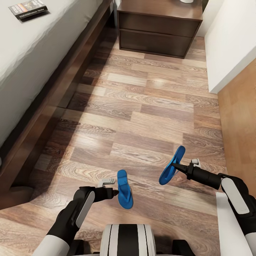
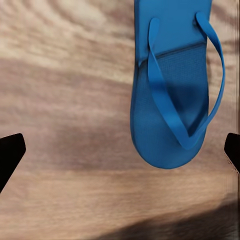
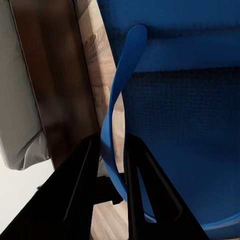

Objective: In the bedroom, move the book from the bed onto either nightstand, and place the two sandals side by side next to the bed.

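The right gripper (image 1: 176, 164) has its jaws closed on a strap of the lifted sandal (image 1: 172, 165). The left gripper (image 1: 116, 192), jaws spread, sits beside the second sandal (image 1: 124, 188) on the floor (image 1: 149, 106). The book (image 1: 27, 9) lies on the bed (image 1: 32, 57).

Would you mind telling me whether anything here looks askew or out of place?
One bright blue flip-flop sandal hangs tilted off the wood plank floor, its strap pinched in the right gripper. The other sandal lies flat by the open left gripper.

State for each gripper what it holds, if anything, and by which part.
The right gripper is shut on one sandal, pinching its strap. The left gripper is open and holds nothing; the other sandal lies on the floor.
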{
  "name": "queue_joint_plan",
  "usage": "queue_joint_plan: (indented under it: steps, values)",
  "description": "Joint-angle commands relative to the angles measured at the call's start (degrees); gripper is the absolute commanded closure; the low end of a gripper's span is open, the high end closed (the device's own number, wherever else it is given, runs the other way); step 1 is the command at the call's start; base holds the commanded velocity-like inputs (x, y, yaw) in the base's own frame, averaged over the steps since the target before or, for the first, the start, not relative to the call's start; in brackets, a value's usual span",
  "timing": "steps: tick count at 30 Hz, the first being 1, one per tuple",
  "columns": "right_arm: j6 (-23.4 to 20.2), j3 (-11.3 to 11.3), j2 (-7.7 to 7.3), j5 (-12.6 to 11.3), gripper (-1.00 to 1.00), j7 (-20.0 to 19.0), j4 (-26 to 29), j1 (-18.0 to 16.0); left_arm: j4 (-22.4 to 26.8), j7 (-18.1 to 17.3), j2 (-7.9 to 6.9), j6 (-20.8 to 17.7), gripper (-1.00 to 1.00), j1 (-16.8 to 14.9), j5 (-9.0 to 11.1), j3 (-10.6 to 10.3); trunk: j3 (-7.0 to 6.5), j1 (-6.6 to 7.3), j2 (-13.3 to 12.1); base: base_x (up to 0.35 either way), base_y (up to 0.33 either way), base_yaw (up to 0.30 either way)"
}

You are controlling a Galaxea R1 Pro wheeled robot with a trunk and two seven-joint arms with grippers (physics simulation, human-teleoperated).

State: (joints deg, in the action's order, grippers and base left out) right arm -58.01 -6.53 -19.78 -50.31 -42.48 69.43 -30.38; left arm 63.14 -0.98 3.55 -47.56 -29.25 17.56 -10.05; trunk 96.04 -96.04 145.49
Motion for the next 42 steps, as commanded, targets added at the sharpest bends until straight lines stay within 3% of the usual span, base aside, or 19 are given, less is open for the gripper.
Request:
queue_joint_plan:
  steps: [1, 42]
  values:
    - [-0.3, -0.1, 0.00, 0.2, 1.00, -0.4, 0.0, 0.0, 0.1, -0.1, 0.00, -0.3, -1.00, 0.0, -0.1, 0.0, 0.03, 0.01, 0.0, 0.015, -0.083, 0.000]
    - [-0.2, -0.1, 0.04, 0.2, 1.00, -0.3, -0.1, 0.0, 0.1, -0.2, 0.06, -0.3, -1.00, 0.0, 0.2, -0.1, 0.03, 0.01, 0.0, 0.023, -0.050, 0.000]
